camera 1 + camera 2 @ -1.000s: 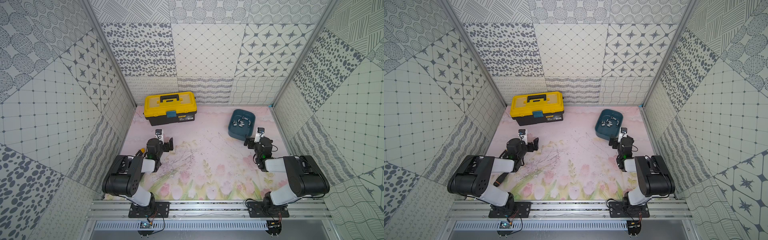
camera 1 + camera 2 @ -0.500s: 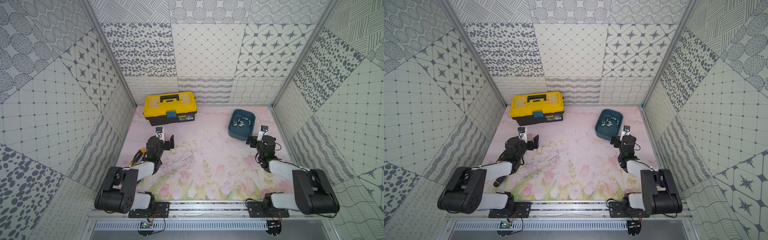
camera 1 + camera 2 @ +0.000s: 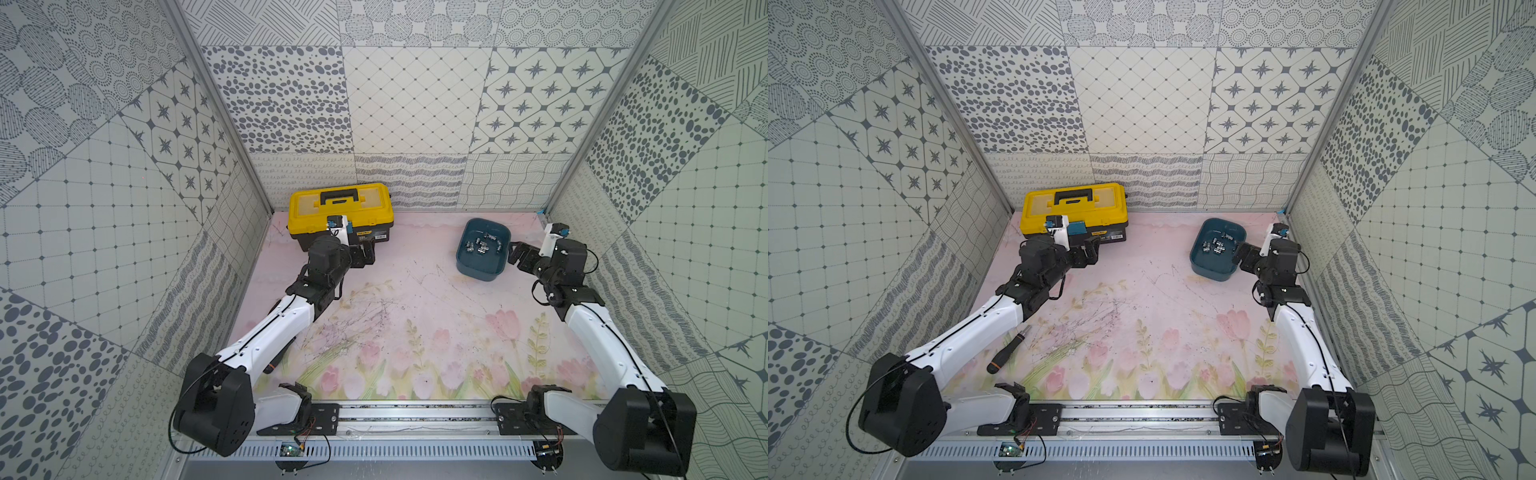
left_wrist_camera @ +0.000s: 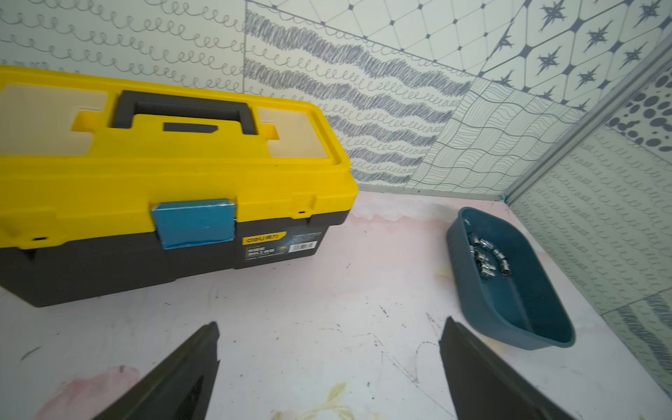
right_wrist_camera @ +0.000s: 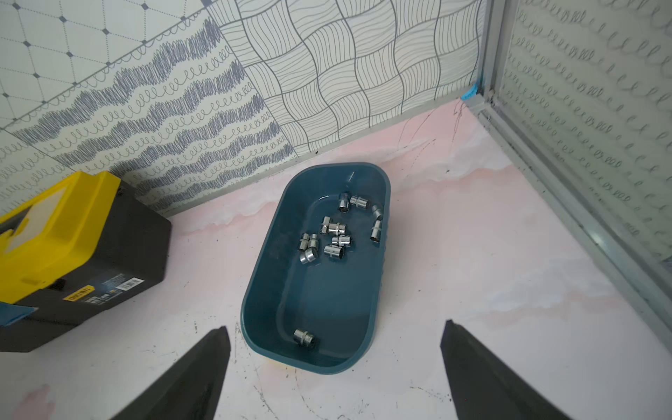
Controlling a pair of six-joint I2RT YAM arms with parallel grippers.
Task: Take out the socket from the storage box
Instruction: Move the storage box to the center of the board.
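Storage box (image 3: 478, 271): shallow dark teal plastic tub, rectangular with rounded corners, smooth plain walls, no lid.
Box pose: upright and flat on the pink flowered desk (image 3: 415, 299), open side up.
Box place: right of centre and in the upper middle of both top views (image 3: 1212, 268), close to the back right corner of the enclosure.
Sockets (image 5: 336, 229): around a dozen small shiny chrome sockets, short cylinders, all lying inside the box on its floor.
Socket layout: most form a loose cluster towards one end, some touching, lying on their sides at mixed angles.
Lone socket (image 5: 304, 337): lies well apart from the cluster, near the opposite end wall.
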